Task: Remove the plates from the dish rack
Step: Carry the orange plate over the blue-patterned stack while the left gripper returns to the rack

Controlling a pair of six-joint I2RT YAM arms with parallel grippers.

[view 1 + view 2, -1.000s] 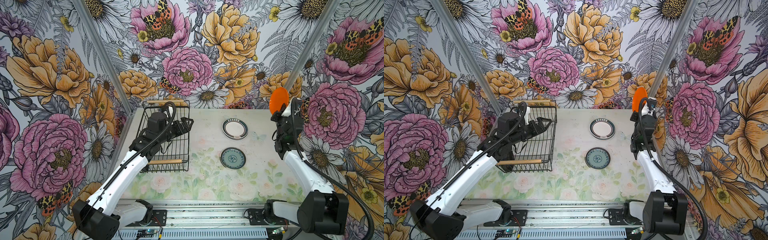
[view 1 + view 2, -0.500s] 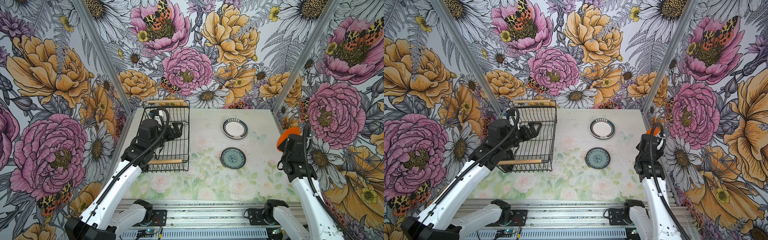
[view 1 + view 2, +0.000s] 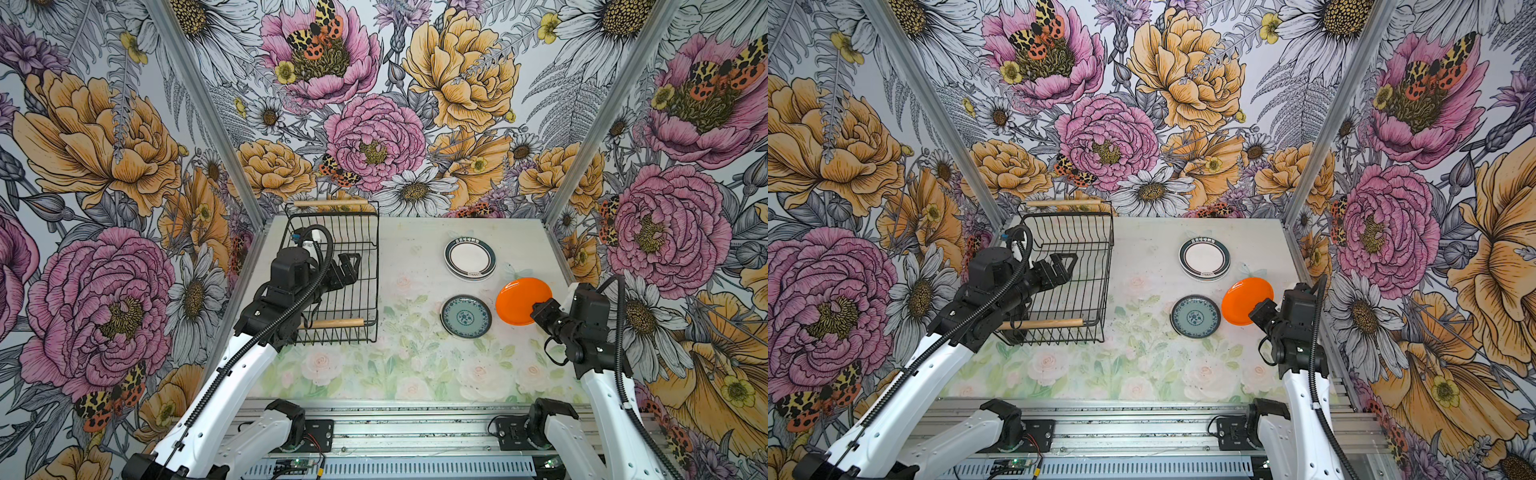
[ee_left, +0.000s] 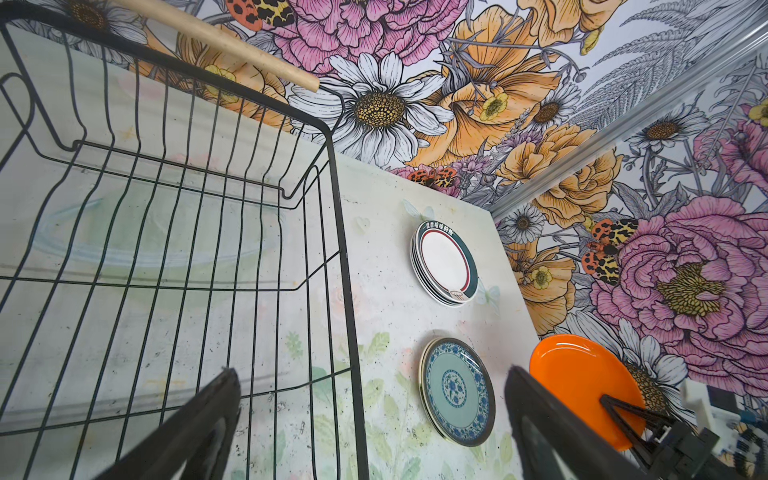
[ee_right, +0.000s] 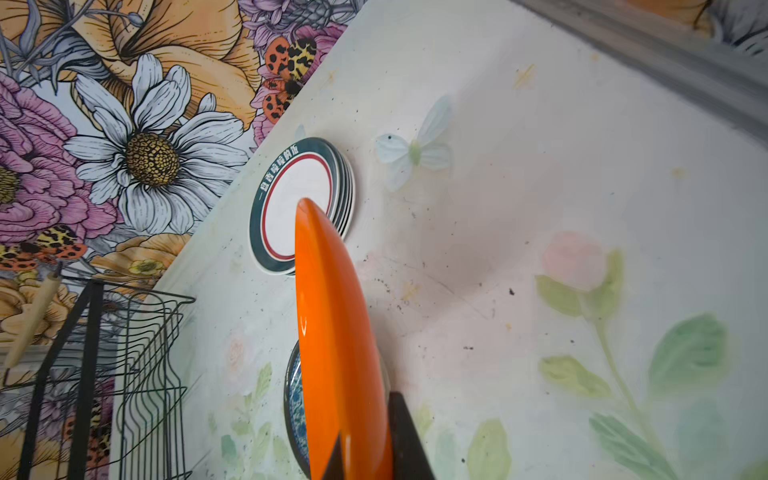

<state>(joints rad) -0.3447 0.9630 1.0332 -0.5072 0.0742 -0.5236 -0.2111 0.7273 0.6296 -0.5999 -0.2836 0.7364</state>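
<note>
At the table's nine o'clock we see our left gripper [image 3: 353, 268] spread wide over the black wire dish rack [image 3: 336, 323]. At one o'clock sit the stacked white plates [image 3: 470, 259], whose rim characters we cannot read, with a teal-patterned plate [image 3: 466, 318] at their six. At three o'clock our right gripper [image 3: 536, 309] pinches the tilted orange plate [image 3: 519, 297].

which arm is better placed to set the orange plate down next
Right. The right gripper is shut on the orange plate, held beside the teal plate. The left gripper hangs open over the dish rack, holding nothing.

Front of table [image 3: 374, 374] free; rack [image 3: 377, 266] left, plates [image 3: 470, 258] rt block.
</note>
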